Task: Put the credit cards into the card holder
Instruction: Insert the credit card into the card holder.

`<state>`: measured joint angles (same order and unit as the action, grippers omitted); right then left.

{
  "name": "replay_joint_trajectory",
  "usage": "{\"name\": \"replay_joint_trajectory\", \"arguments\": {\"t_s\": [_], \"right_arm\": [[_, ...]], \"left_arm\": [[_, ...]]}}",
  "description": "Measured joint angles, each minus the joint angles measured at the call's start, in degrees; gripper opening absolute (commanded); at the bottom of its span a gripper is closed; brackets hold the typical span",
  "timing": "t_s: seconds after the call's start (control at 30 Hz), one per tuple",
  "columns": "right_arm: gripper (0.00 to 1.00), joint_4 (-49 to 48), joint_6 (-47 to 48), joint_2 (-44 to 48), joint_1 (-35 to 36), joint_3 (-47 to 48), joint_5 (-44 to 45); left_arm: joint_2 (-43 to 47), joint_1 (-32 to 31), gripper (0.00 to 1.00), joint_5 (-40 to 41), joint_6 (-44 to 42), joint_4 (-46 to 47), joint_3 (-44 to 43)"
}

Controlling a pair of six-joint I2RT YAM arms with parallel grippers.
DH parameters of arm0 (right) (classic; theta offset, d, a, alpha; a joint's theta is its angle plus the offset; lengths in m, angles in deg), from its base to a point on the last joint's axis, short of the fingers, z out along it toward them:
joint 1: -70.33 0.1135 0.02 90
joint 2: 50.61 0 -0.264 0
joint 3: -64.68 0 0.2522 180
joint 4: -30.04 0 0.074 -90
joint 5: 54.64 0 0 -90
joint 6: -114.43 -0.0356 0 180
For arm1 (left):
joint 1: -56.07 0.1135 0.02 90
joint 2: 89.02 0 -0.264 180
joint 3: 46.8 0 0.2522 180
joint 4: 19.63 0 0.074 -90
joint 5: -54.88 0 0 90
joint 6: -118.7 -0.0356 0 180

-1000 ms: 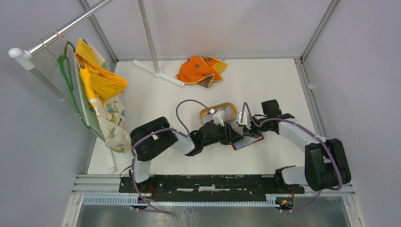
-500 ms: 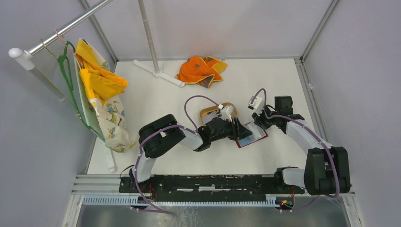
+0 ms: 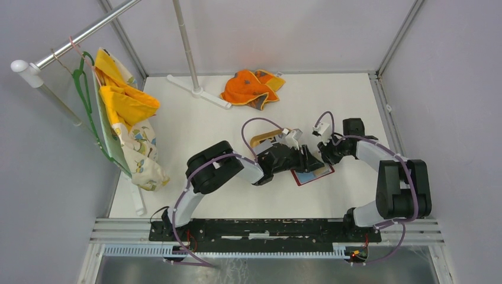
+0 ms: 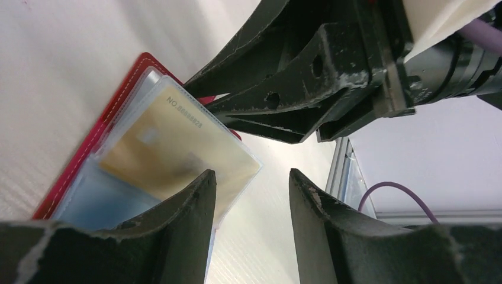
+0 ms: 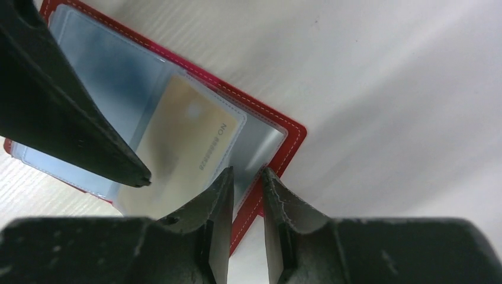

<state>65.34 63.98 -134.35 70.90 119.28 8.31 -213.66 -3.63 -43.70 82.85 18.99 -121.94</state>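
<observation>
- White surface, grey walls around; lying open on it, the red card holder, a gold credit card in its clear sleeve.
- Left gripper spread, empty; right gripper narrowly parted, nothing visibly pinched.
- Likely risks: snagging the sleeve and dragging the holder, or knocking fingers together in the crowding.

We see the card holder in red, leather-like skin with pale stitching along the edge. Its inner sleeves are clear plastic, smooth and glossy. The credit card behind that film looks like gold-toned plastic with a soft sheen. The left claw and right claw are matt black, their edges scuffed to grey. The bench is white, matt and finely ribbed. Farther off, the orange cloth looks soft, and the tray shows a wooden rim.
</observation>
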Motion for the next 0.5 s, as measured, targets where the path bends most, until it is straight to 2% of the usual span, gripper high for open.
{"name": "replay_joint_trajectory", "arguments": {"t_s": [0.37, 0.5], "right_arm": [[0.28, 3.8, 0.8, -3.7, -0.3, 2.5, -7.2], [0.30, 5.5, 1.1, -4.1, -0.3, 2.9, -9.7]], "left_arm": [[-2.3, 0.0, 0.56, -0.7, 0.0, 0.0, -1.1], [-1.1, 0.0, 0.57, -0.5, 0.0, -0.2, 1.0]]}}
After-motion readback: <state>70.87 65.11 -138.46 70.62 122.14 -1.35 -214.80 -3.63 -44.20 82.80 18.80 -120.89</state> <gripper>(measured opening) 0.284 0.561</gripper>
